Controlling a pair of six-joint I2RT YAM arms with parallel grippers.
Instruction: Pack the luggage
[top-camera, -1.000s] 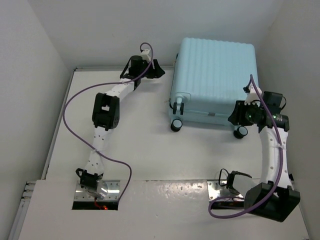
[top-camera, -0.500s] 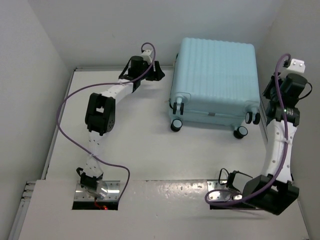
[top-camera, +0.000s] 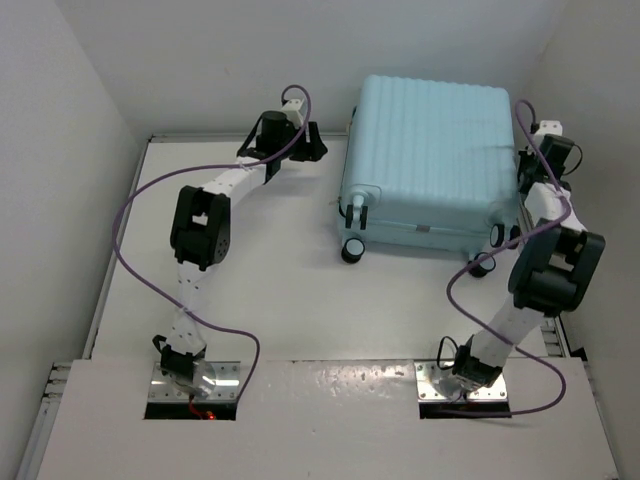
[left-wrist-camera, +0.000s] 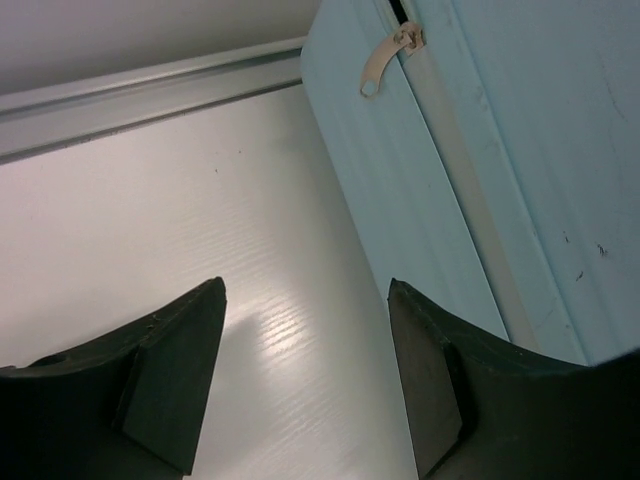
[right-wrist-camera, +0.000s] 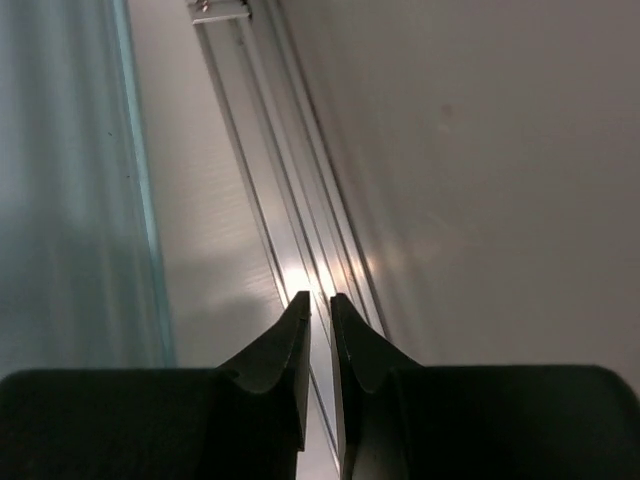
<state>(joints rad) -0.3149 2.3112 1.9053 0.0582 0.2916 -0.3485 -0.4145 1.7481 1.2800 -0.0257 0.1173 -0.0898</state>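
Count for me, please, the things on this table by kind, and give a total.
Suitcase: 1
Robot arms: 2 (left arm, right arm)
Purple cables: 2 (left cable, right cable)
Total: 5

A white desk (top-camera: 280, 280) is sitting boxed in by plain white walls (top-camera: 60, 140), its surface catching a soft glare. A grey metal rail (left-wrist-camera: 150, 95) is running along its far edge, and a grooved rail (right-wrist-camera: 300, 220) is lining the right side against the wall.
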